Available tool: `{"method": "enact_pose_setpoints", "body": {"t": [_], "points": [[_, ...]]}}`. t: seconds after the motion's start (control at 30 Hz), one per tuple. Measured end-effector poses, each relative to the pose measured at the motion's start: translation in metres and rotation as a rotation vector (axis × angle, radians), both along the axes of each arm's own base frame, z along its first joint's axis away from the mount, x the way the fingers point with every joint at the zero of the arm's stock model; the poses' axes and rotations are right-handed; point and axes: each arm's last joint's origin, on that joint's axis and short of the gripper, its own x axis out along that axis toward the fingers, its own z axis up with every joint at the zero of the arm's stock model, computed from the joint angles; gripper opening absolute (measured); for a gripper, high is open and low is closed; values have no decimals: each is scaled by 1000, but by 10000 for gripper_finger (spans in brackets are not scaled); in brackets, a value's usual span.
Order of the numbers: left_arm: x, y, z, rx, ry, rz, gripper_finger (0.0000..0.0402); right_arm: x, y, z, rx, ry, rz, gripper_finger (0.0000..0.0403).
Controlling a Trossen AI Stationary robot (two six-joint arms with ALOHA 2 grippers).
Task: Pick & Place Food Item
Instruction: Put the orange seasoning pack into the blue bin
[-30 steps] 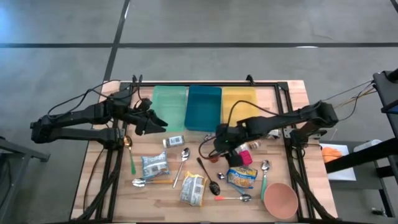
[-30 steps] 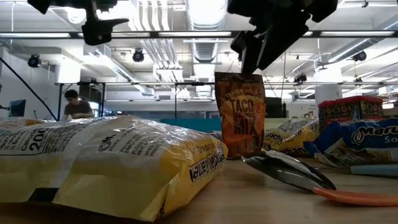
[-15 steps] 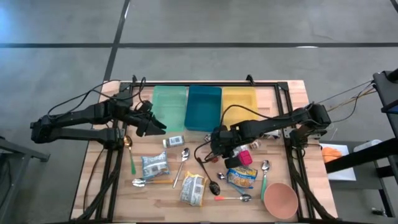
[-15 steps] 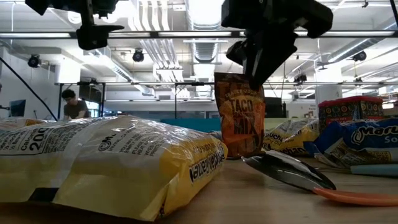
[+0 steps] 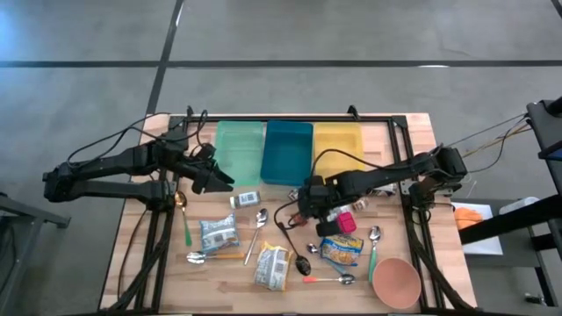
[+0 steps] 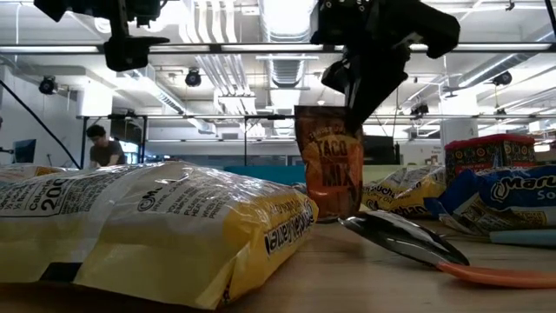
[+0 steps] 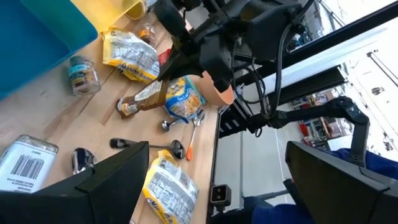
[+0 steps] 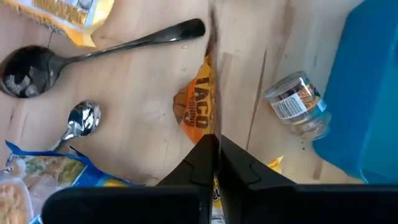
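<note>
Fingers of the right gripper are pinching the top edge of the taco packet, which is standing upright on the table in front of the blue bin. The left gripper is hovering spread wide beside the green bin.

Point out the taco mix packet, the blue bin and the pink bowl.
taco mix packet (image 6: 331, 169), low view, printed front face.
blue bin (image 5: 288, 151), high view, inside floor.
pink bowl (image 5: 395, 281), high view, inner surface.
</note>
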Motion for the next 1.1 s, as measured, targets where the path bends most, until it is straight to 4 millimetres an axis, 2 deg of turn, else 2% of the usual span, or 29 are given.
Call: {"method": "enact_pose_setpoints", "body": {"t": [0.1,0.27,0.37,0.5,0.77,1.0,1.1], "points": [[0,0,0,-3,1,-6,384,2,0,16,-4,-49,-17,8],[0,0,0,-31,4,4,384,2,-8,55,-60,-168,-58,8],[0,0,1,-32,3,5,385,1,-19,76,-117,-231,-106,8],[0,0,1,-31,0,5,385,-3,-45,94,-180,-278,-187,8],[-1,0,2,-30,-7,5,385,-11,-126,100,-187,-292,-427,8],[-1,0,2,-29,-10,5,385,-18,-204,85,-48,-314,-635,8],[-1,0,2,-29,-10,5,385,-20,-225,72,-27,-281,-703,8]]}}
